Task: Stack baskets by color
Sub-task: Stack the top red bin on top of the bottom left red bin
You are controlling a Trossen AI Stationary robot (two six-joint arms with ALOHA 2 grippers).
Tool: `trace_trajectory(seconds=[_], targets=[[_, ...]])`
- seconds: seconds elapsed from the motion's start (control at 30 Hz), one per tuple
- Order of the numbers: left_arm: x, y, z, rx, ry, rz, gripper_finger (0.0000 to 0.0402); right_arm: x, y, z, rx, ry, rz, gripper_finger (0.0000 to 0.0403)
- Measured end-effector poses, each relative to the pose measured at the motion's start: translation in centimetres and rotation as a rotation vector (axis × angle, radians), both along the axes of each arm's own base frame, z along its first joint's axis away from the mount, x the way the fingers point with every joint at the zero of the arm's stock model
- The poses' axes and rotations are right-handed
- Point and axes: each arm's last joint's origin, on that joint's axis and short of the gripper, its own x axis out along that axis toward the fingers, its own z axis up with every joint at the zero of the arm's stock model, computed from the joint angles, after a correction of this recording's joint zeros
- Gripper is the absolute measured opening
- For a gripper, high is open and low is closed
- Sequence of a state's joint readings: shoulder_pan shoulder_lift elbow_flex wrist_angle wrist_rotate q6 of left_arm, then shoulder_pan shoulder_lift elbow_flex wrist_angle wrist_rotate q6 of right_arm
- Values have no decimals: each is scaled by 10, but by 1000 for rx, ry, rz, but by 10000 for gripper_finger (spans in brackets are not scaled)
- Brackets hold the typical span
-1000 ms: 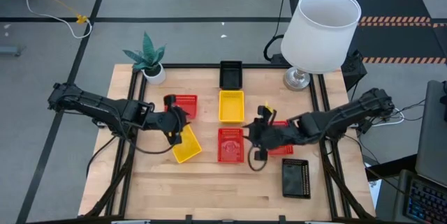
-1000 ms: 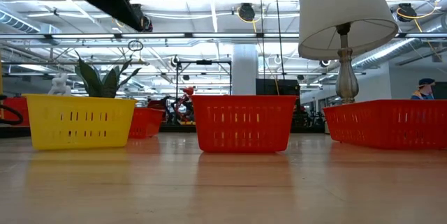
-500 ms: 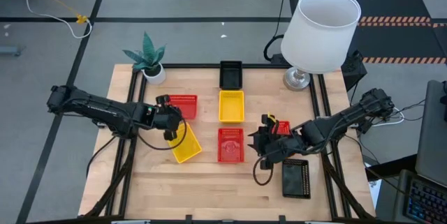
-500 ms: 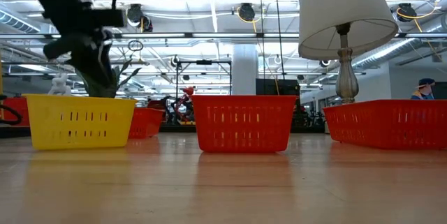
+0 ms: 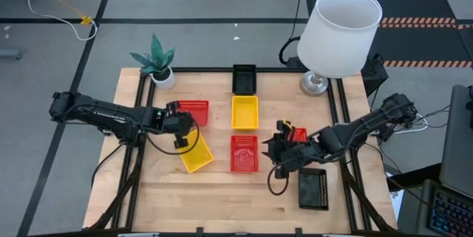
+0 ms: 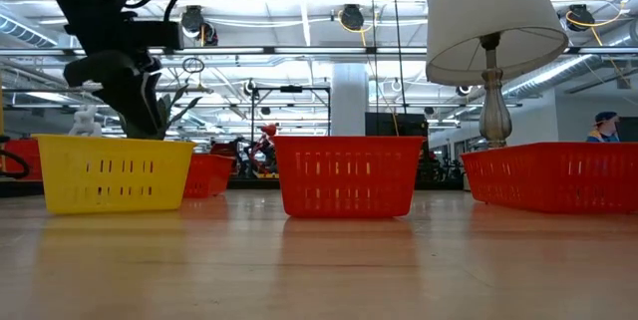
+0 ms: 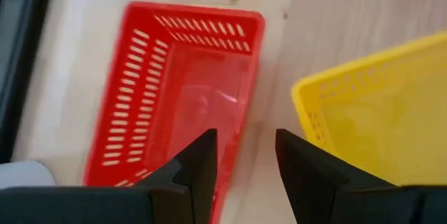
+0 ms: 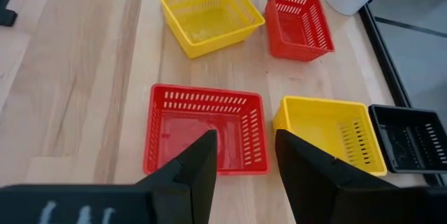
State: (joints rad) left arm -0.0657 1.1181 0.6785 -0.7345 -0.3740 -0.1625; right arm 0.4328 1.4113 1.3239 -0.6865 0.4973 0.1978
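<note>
Red basket just plant-side of left pincer, long axis toward plant; left pincer apart, empty, nearer than right pincer, also apart.

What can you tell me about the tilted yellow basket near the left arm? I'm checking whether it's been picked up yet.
The tilted yellow basket is a shallow rectangular plastic mesh tray with slotted walls, empty, open side up, resting flat on the wooden table and turned askew to the others. It lies apart from the red basket behind it. The left hand, fingers open, hovers by its back edge; nothing grips it.
</note>
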Motion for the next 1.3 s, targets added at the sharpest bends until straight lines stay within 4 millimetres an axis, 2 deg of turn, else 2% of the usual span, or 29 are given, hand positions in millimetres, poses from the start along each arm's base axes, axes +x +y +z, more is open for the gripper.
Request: trace_trajectory(seconds=[0.27, 0.83, 1.3], targets=[[-7, 0, -3, -1, 82, -3, 147, -1, 2, 0, 0, 0, 8, 141], [-10, 1, -11, -11, 71, 68, 147, -2, 2, -1, -5, 10, 9, 141], [-8, 3, -12, 78, 87, 46, 147, -1, 2, 0, -26, 5, 29, 141]])
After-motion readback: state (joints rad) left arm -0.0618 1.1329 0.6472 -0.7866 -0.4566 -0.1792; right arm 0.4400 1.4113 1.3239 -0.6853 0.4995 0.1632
